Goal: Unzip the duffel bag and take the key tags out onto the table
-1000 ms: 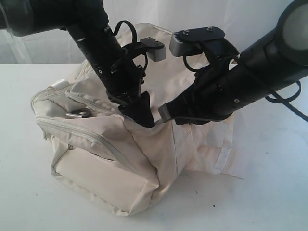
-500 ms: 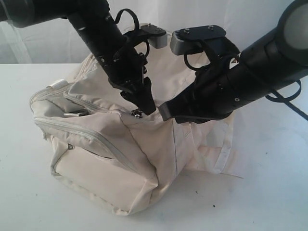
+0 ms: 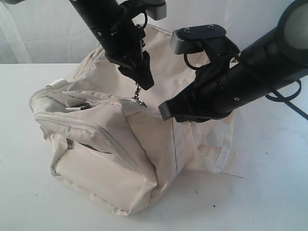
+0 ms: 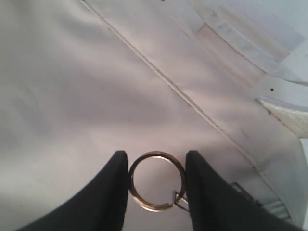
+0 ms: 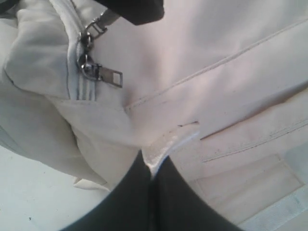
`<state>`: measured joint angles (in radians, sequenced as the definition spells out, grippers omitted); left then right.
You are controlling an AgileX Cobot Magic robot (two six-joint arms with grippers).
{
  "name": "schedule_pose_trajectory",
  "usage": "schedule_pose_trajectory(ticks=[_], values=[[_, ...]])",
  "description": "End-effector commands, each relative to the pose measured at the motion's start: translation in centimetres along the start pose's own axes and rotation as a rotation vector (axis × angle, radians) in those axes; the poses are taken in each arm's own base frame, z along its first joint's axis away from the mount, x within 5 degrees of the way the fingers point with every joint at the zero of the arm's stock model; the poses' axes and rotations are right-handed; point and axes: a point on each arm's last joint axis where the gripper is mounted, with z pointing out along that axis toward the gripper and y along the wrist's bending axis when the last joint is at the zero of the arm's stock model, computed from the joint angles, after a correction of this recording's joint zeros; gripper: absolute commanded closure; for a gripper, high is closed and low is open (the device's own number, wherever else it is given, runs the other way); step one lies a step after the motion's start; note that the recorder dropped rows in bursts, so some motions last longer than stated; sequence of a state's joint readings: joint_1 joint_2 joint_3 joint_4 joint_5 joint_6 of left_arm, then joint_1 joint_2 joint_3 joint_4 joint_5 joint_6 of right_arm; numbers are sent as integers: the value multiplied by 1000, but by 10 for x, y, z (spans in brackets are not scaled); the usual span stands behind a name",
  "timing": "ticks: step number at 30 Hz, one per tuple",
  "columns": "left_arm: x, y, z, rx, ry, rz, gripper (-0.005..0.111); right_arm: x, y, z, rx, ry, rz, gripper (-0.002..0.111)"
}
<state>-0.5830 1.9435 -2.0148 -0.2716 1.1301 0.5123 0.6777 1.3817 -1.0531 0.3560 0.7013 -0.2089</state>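
Zipper (image 5: 73, 43) closed where visible on duffel bag (image 3: 106, 163), contents hidden, bag slumped on table (image 3: 269, 192), left gripper (image 4: 156, 159) clamped on metal ring (image 4: 152, 208), right gripper (image 5: 151, 166) pinching bag fabric.

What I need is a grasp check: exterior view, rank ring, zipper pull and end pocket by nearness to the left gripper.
1. Metal ring: held in the left gripper.
2. Zipper pull: just below the ring, at the bag's top corner.
3. End pocket: low on the bag's end.
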Motion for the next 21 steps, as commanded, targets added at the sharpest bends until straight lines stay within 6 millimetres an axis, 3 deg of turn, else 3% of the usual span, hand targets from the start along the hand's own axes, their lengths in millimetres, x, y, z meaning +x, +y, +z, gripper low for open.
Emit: schedule_pose_trajectory(ticks=[1,16,21], values=[[6,-5,-8,22,70,-17,107,-4,1,-5,2,-49,4,108],[8,-22,-63,-86,0,-35,107,-4,1,-5,2,-49,4,108],[14,-27,-63,-75,18,-44,107,-4,1,-5,1,-45,4,108]])
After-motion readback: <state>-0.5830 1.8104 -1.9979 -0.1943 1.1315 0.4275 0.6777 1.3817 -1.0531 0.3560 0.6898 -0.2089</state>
